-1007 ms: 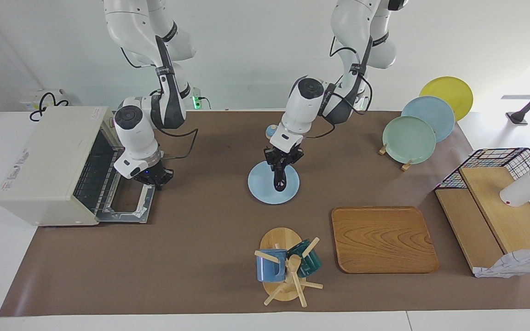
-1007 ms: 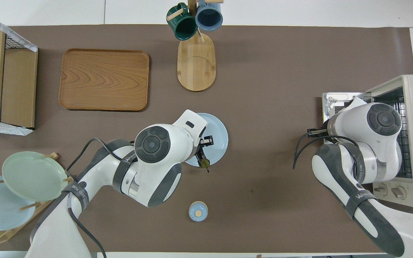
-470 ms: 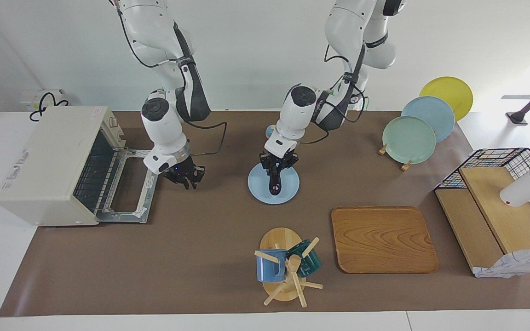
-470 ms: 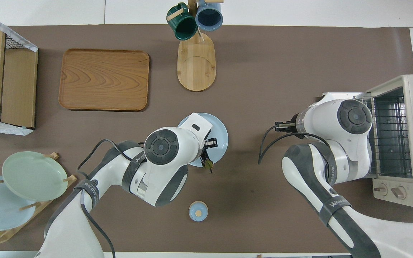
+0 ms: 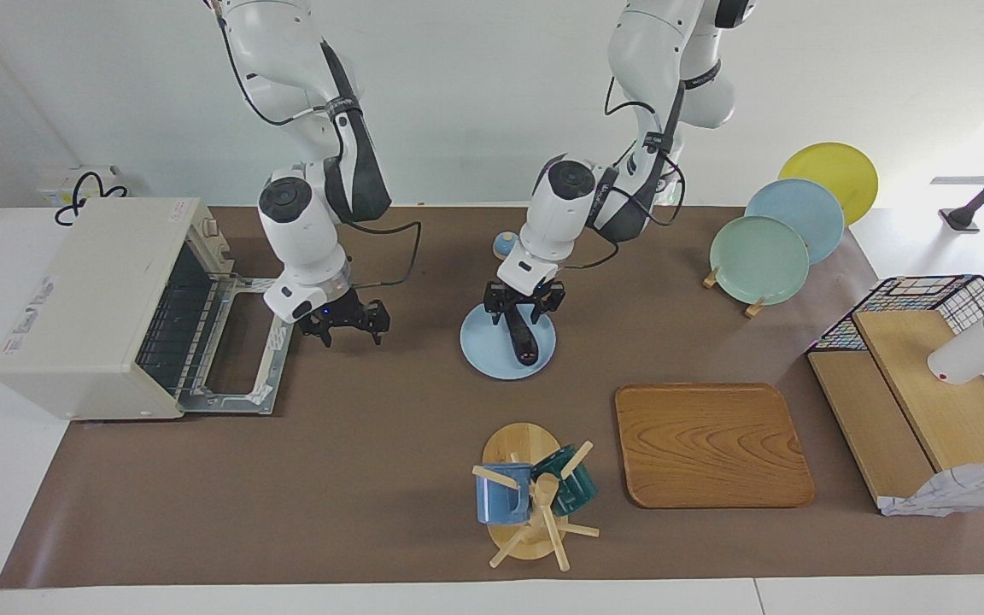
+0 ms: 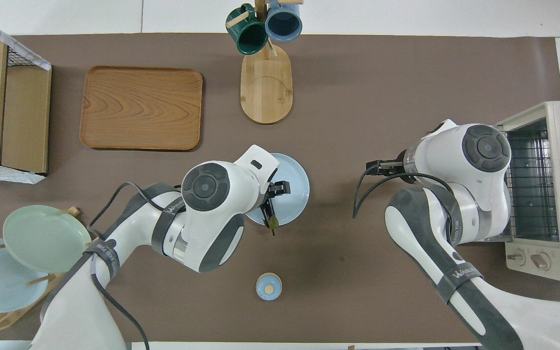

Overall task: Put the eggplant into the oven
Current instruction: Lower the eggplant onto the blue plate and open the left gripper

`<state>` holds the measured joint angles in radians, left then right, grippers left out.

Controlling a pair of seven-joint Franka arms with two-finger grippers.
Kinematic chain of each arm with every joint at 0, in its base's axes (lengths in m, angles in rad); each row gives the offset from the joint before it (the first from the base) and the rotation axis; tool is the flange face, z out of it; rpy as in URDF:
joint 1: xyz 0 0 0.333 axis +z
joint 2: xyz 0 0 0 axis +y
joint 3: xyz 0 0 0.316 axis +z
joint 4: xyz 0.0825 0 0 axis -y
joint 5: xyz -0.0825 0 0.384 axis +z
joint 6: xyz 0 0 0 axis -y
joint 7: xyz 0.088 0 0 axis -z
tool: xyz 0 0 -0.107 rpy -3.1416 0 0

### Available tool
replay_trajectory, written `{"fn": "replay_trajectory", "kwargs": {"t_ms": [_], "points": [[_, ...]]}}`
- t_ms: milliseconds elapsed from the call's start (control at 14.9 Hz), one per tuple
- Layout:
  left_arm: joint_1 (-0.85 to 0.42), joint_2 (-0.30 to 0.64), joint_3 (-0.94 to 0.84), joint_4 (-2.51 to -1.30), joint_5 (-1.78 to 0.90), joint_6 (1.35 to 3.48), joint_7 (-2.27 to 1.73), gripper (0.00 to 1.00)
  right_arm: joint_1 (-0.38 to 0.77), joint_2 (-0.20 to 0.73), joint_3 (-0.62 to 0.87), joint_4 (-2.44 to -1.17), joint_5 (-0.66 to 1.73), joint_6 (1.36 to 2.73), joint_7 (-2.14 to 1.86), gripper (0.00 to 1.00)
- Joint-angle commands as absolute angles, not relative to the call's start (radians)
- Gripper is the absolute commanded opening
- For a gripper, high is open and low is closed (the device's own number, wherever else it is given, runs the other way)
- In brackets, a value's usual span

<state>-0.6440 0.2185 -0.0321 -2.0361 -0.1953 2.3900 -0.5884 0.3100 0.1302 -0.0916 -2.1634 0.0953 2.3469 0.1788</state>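
The dark purple eggplant (image 5: 524, 339) is over the light-blue plate (image 5: 483, 350) at the table's middle, with its lower end at the plate. My left gripper (image 5: 523, 309) is opening around its upper end. In the overhead view the stem (image 6: 273, 222) sticks out past the plate's rim (image 6: 299, 184). The cream-white oven (image 5: 90, 290) stands at the right arm's end of the table with its door (image 5: 240, 346) dropped open and its wire rack showing (image 6: 528, 184). My right gripper (image 5: 344, 321) is open and empty, over the mat beside the oven door.
A mug tree (image 5: 530, 500) with a blue and a green mug and a wooden tray (image 5: 710, 444) lie farther from the robots. A plate rack (image 5: 761, 256) and a wire basket with boards (image 5: 928, 367) stand at the left arm's end. A small blue lid (image 5: 502, 245) lies near the robots.
My right gripper has left the open oven door and moved out over the mat toward the table's middle. My left gripper has opened to let go of the eggplant over the plate.
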Motion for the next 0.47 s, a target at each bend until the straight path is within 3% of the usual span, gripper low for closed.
{"fn": "replay_trajectory", "kwargs": {"t_ms": [0, 269, 403], "points": [[-0.533, 0.118, -0.029, -1.988, -0.216, 2.197, -0.464, 1.0, 0.311, 0.127, -0.095, -2.157, 0.115, 2.332, 0.19, 1.0], [-0.344, 0.055, -0.023, -1.866, -0.204, 1.94, -0.266, 1.0, 0.351, 0.132, -0.087, -2.122, 0.114, 2.324, 0.186, 1.0], [-0.254, 0.012, -0.02, -1.839, -0.195, 1.861, -0.178, 1.0, 0.392, 0.15, -0.074, -2.045, 0.114, 2.275, 0.19, 1.0]]}}
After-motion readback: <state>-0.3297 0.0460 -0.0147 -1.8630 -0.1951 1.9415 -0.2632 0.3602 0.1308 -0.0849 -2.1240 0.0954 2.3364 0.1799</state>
